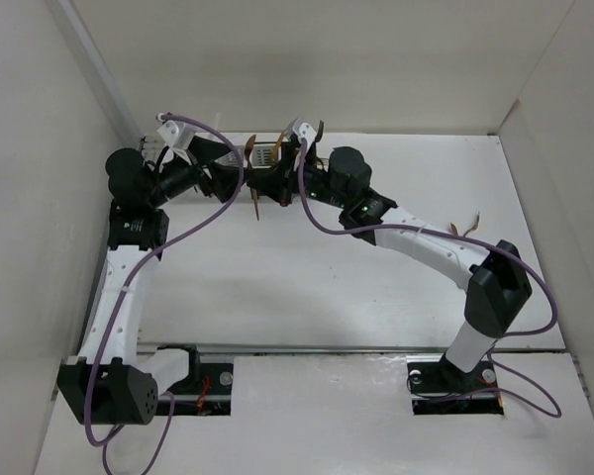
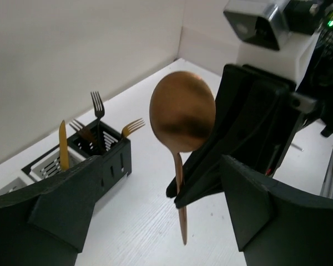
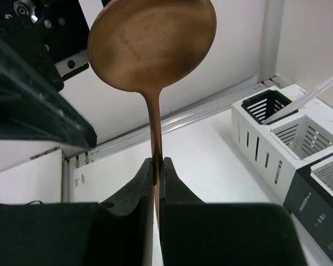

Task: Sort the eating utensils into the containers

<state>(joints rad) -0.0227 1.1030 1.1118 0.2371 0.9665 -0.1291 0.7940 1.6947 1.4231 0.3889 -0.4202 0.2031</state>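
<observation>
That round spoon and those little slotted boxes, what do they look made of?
The spoon looks like metal with a brushed copper-gold finish: soft sheen, faint marks, thin stiff handle. The white caddy and the black caddy look like matte moulded plastic, judging by even colour and clean slits, though painted metal is possible.

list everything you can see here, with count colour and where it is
caddies: three seen clearly, two white, one black, in a row on the table
spoon: one, copper, upright, handle pinched in the right gripper
forks: three, two dark, one gold, standing in the black caddy
knife: one, gold, in the white caddy beside it
clear stick: one, leaning in a white caddy
loose utensils: count unclear, copper and pale, on the table's right side
table: one, white
cables: purple, looping above the table
right gripper: black, shut on the spoon
left gripper: black, open, fingers still short of the spoon
</observation>
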